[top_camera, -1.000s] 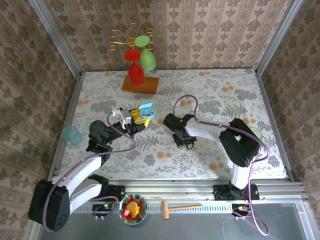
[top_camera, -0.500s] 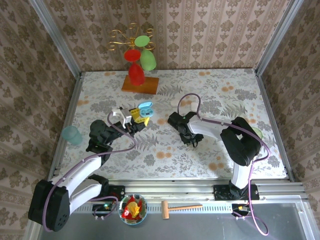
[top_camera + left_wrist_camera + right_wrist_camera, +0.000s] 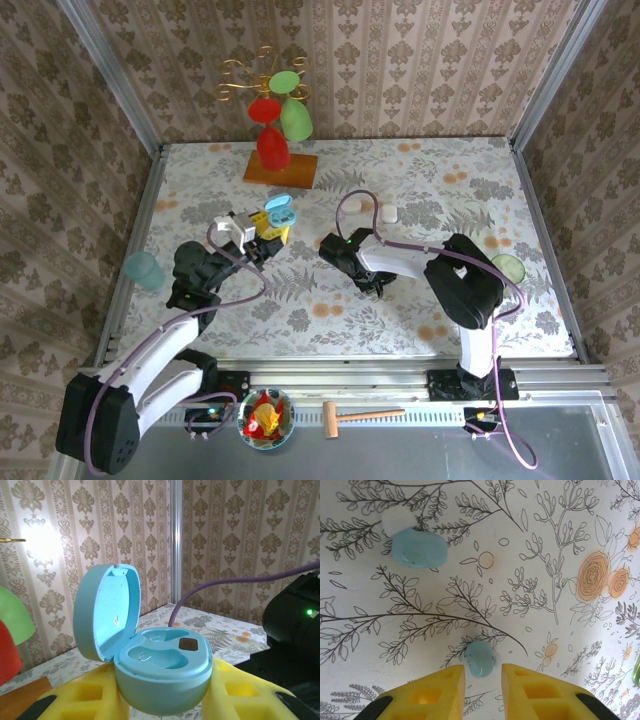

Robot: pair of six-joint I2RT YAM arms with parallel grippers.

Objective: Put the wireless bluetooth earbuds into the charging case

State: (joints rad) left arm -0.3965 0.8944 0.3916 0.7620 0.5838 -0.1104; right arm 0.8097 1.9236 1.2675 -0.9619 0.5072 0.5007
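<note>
"Clamping what, the left gripper (image 3: pixel 162 702)?" asks the 1st watcher.

"Its yellow fingers (image 3: pixel 80 697) are pinched on the pale blue charging case (image 3: pixel 165 672), 1 finger on each side," says the 2nd. "The case sits upright, its lid (image 3: pixel 102 612) swung open and standing beside the base. Both of its 2 sockets are empty."

"And the right gripper (image 3: pixel 482 674)?"

"It points down at the flowered table (image 3: pixel 555 545), jaws parted by a narrow gap. A small pale blue earbud (image 3: pixel 480 658) lies on the table with its near end just inside that gap. It looks close against 1 finger, while a sliver of table shows between it and the other, so it isn't pinched."

"Any other pieces?"

"A second pale blue piece (image 3: pixel 418 547), bigger in the wrist view, lies farther ahead and off to the side, with a white bit against its far side. From above, 2 white pieces (image 3: pixel 362 211) rest side by side just beyond the right arm, well apart from the blue case."
</note>
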